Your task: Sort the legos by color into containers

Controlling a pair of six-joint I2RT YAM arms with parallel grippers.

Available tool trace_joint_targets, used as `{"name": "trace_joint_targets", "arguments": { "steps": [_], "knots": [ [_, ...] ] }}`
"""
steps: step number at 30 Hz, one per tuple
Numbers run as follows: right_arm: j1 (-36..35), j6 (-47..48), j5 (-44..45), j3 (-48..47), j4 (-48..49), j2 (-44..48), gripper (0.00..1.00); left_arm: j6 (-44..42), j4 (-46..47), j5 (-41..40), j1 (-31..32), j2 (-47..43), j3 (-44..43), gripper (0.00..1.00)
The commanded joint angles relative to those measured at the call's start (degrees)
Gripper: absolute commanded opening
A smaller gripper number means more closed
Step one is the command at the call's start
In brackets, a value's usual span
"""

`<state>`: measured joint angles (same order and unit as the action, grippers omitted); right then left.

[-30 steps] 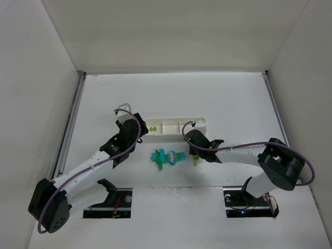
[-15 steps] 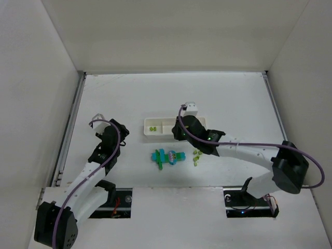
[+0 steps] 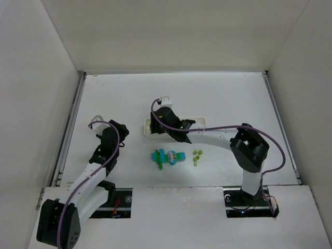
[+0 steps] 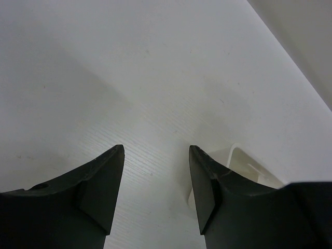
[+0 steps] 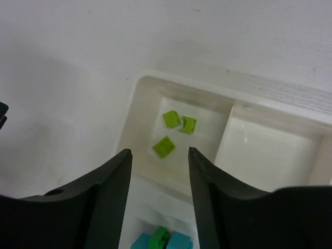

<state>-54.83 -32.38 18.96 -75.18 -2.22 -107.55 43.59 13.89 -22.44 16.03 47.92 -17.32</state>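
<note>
While the right end effector (image 5: 159, 153) hangs with jaws apart, empty, over the tray (image 5: 155, 83) compartment holding 3 yellow-green legos (image 5: 175, 120), a drop seems finished; next, grasping the loose legos (image 3: 196, 157) on the desk (image 3: 233, 104); left end effector (image 4: 156, 150) likewise parted, empty.

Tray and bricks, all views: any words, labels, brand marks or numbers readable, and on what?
None readable in any view.
The white tray is plain.
The yellow-green bricks in its end compartment show bare faces.
The cyan and green cluster is too small to show any stud marking.
</note>
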Motion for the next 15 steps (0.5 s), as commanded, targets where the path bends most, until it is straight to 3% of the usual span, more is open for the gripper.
{"name": "trace_joint_targets", "arguments": {
  "steps": [1, 4, 8, 11, 13, 15],
  "knots": [
    [0.3, 0.7, 1.1, 0.8, 2.8, 5.6, 0.56, -0.1, 3.3, 0.4, 0.1, -0.9, 0.4, 0.5],
    [0.8, 0.3, 3.7, 8.3, 4.0, 13.5, 0.53, -0.2, 3.1, 0.5, 0.7, -0.6, -0.4, 0.49],
    [0.7, -2.9, 10.9, 25.3, 2.3, 27.5, 0.37, -0.9, 2.7, 0.8, 2.6, 0.2, -2.0, 0.47],
    [1.6, -10.0, 14.0, 36.2, -5.3, 36.9, 0.28, -1.1, 2.8, 0.3, 3.8, 1.2, -2.7, 0.47],
    [2.2, -14.4, 14.1, 40.3, -11.2, 40.6, 0.32, -1.1, 3.2, 0.3, 4.0, 2.3, -3.2, 0.47],
    [2.2, -17.4, 14.1, 42.2, -15.1, 41.6, 0.47, -1.1, 3.2, 0.4, 4.5, 3.8, -3.9, 0.47]
  ]
}}
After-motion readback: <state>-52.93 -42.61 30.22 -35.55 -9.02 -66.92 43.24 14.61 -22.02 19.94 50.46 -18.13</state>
